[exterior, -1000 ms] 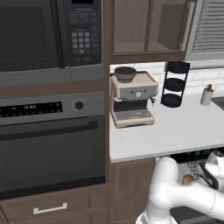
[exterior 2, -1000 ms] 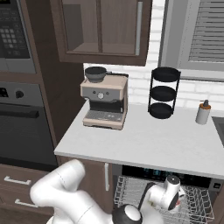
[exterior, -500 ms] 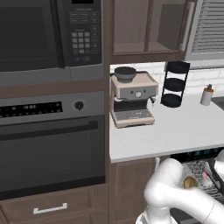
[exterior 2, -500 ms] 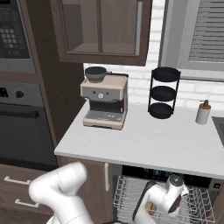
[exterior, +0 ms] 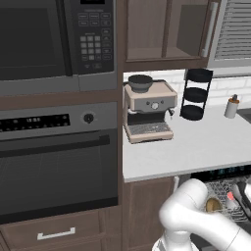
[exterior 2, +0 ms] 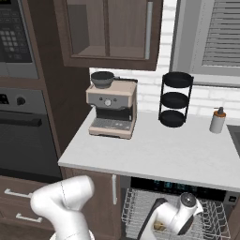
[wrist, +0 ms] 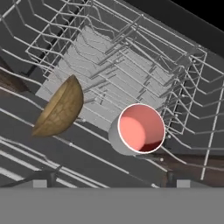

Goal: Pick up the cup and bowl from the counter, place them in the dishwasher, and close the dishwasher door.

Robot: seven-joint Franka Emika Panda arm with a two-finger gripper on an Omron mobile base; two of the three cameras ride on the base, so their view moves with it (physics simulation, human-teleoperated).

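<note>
Already racked: cup and bowl in the dishwasher

Below the counter's front edge, the dishwasher rack is pulled out. Inside it the bowl sits tilted near the rack's left side, the cup just beside it. The gripper hangs spread above both, holding nothing.

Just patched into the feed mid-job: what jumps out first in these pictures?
In the hand view, the cup stands upright in the dishwasher's wire rack, its mouth toward the camera, with the bowl tipped on edge beside it. From the base views, the white arm bends down below the counter into the open dishwasher. The coffee machine stands on the counter.
</note>
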